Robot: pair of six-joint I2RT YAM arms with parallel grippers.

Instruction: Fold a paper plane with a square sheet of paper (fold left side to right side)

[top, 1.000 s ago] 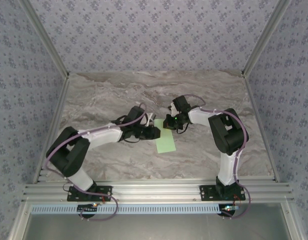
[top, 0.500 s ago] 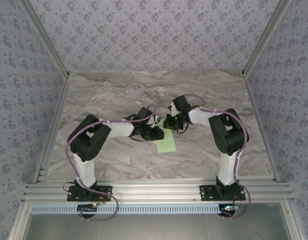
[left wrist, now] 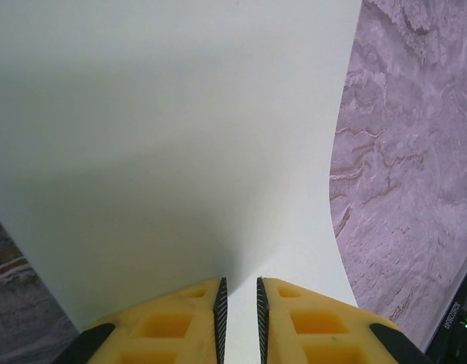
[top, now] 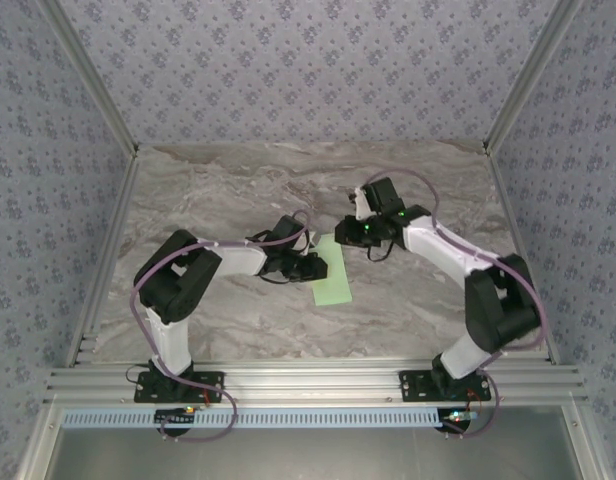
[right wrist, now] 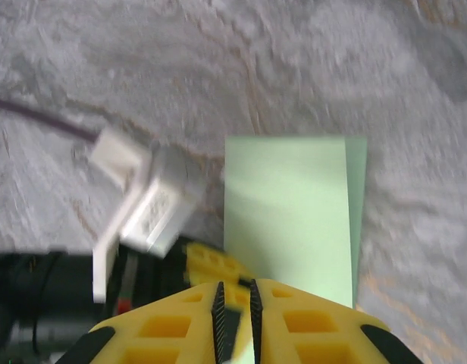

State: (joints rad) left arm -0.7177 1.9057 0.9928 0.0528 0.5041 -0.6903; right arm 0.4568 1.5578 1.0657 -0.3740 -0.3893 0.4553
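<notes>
The square sheet of paper (top: 334,275) lies folded into a narrow pale green strip on the marble table. In the right wrist view the paper (right wrist: 290,220) has its upper layer a little short of the lower layer along the right edge. My left gripper (top: 313,267) sits at the strip's left edge. In the left wrist view the paper (left wrist: 180,136) rises just ahead of the left gripper (left wrist: 239,280); a narrow gap between the jaws lets the paper show through. My right gripper (top: 350,233) hovers off the far right corner. The right gripper (right wrist: 234,284) is slightly open and holds nothing.
The marble table (top: 238,190) is bounded by patterned walls and a metal rail (top: 308,380) at the near edge. The left arm's white wrist fitting (right wrist: 146,205) and purple cable lie just left of the paper.
My right gripper has lifted off the paper's far edge, drawn back to the right and parted its jaws a little. The left arm has come down; its gripper stays at the left edge.
</notes>
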